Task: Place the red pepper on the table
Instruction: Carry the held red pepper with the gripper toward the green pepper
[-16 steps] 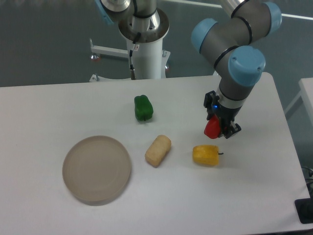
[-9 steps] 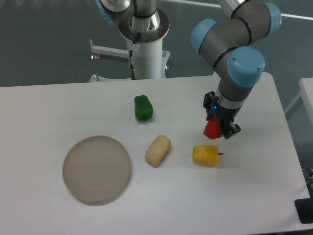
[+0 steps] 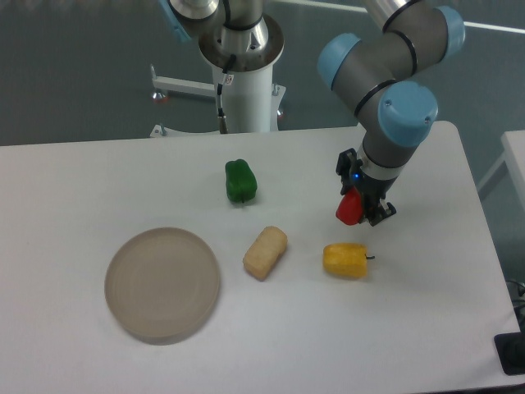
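The gripper [image 3: 358, 210] is clamped on the red pepper [image 3: 349, 210], held well above the table [image 3: 426, 287], bare surface directly beneath.

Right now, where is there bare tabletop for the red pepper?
The gripper holds the red pepper. Bare table lies right of the yellow pepper, and between the green pepper and gripper. It is crowded between the bread roll and yellow pepper.

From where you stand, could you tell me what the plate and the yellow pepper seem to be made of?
The plate looks like matte beige plastic or ceramic: dull and uniform, without glare. The yellow pepper seems to be smooth moulded plastic, with even colour and a faint sheen.
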Robot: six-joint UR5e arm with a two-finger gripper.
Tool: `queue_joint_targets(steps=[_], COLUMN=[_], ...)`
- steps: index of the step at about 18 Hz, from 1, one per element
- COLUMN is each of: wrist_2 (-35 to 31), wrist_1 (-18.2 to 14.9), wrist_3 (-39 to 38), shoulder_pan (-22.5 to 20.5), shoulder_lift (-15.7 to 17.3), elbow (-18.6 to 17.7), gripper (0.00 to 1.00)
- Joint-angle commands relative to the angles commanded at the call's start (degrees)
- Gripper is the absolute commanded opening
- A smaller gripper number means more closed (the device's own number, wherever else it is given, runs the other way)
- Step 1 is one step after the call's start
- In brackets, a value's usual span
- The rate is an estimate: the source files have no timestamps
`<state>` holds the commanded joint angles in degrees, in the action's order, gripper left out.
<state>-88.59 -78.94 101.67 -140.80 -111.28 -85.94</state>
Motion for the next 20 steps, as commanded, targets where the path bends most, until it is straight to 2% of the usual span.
queue_joint_targets(steps=[2,5,7,14,18,20], wrist_2=[-0.09,-0.35,-0.35,-0.53,-0.53,-0.53], wrist_1=[2.54,9.83,11.96,12.23,12.23,12.23], wrist_3=[2.21,2.66,3.79,4.85,5.03,5.03], shoulder_pan=[-0.09,-0.88,-0.8,-0.79,-0.62,-0.62], shoulder_lift=[0.71,2.73,3.17,3.52,3.7,3.7], elbow=[-3.96,-12.12,-14.6,-17.33,-17.42,-17.68], gripper=[0.33,0.33,0.34,0.43,0.46,0.55])
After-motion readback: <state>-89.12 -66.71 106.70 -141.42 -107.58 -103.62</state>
